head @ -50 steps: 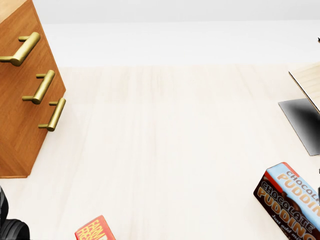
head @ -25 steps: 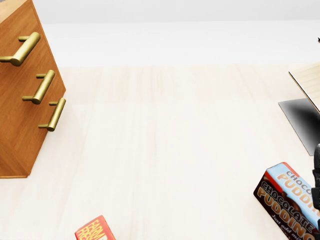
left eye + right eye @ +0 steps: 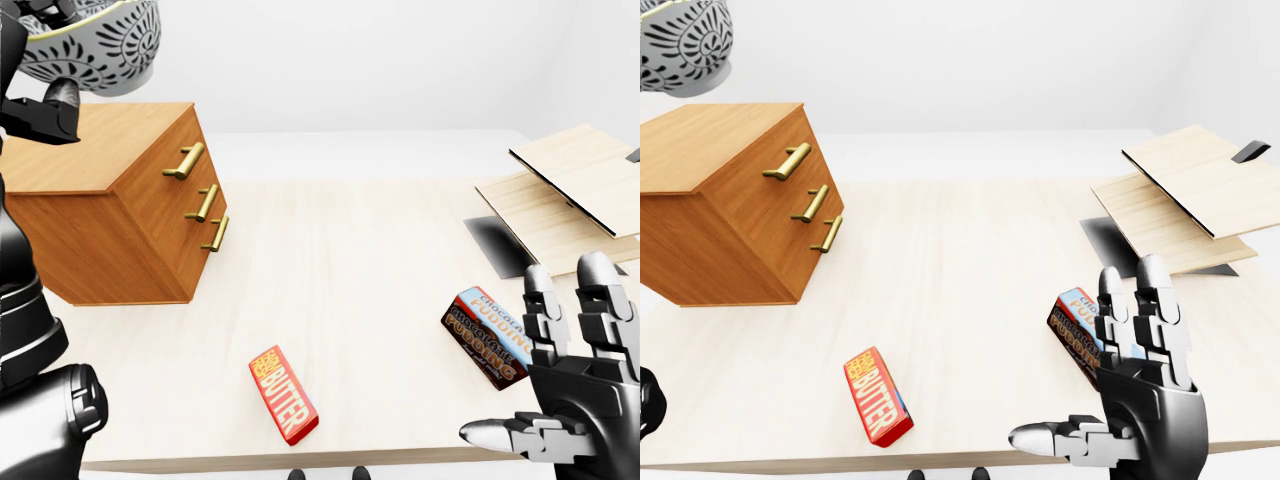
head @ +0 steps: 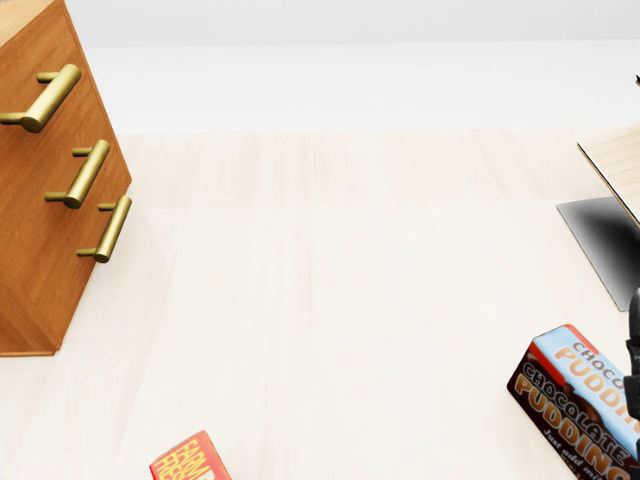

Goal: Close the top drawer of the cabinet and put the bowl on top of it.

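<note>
A: Why is the left hand [image 3: 45, 105] riding so high?

B: It is gripping the bowl [image 3: 95, 40] from below, above the cabinet [image 3: 120, 200], probably for setting it on top; the drawers are all sitting flush, so closing looks done.

A: Is the bowl carrying anything?

B: Its inside is not showing; nothing is resting on the cabinet top.

A: The right hand [image 3: 1135, 375]?

B: It is spreading its fingers, grasping nothing, by the pudding box [image 3: 485, 335] on the tabletop [image 3: 350, 260].

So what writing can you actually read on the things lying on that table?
"BUTTER": on the red box; the smaller yellow line above it is too blurred to read.
"CHOCOLATE PUDDING": on the brown and blue box, printed on two faces; the small white line beneath is too small to read.
Nothing else bears text.
</note>
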Robot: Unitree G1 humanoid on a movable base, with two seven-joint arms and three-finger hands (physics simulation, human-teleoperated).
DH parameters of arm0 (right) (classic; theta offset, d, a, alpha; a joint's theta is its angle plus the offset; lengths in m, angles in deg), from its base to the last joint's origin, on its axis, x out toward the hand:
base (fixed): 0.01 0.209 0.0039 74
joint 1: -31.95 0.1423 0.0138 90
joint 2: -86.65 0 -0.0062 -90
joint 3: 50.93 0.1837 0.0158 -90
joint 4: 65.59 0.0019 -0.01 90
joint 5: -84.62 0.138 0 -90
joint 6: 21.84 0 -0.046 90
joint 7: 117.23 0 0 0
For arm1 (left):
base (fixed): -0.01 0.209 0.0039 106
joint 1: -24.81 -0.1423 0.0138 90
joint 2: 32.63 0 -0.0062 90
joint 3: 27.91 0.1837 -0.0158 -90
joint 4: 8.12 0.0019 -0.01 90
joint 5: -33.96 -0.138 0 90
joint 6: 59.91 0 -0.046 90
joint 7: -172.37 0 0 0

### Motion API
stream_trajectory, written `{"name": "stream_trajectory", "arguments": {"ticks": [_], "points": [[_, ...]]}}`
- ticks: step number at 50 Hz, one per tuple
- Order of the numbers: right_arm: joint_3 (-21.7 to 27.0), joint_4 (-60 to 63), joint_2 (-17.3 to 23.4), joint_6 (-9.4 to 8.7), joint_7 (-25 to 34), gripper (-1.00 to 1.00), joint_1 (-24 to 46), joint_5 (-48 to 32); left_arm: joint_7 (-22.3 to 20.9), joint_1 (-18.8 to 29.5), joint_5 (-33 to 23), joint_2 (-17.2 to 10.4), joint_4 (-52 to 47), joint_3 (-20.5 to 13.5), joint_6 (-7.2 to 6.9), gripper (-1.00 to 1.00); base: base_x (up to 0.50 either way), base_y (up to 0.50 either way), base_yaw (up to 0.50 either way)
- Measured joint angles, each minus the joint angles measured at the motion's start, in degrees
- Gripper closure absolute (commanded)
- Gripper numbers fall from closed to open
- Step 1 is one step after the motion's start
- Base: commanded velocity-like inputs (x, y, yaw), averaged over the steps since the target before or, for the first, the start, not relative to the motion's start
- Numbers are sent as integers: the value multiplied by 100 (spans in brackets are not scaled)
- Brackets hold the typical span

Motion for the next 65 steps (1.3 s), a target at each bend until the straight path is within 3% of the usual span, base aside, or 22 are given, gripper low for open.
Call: {"name": "stream_trajectory", "arguments": {"ticks": [22, 35, 50, 65], "points": [[8, 20, -25, -3, 24, -100, -8, 0, 1473, 433, 1259, -539, 2371, 33, 0, 100, 0, 0, 0], [-54, 4, -13, 0, 16, -100, -45, -39, 2131, 795, 1824, -839, 3920, 174, 0, 100, 0, 0, 0], [-121, -32, 18, 0, -15, -100, -64, -75, 2544, 985, 2042, -946, 4907, 300, 0, 100, 0, 0, 0], [-249, -100, 98, 0, -90, -100, -116, -128, 2688, 992, 2096, -918, 5151, 358, 0, 100, 0, 0, 0]]}}
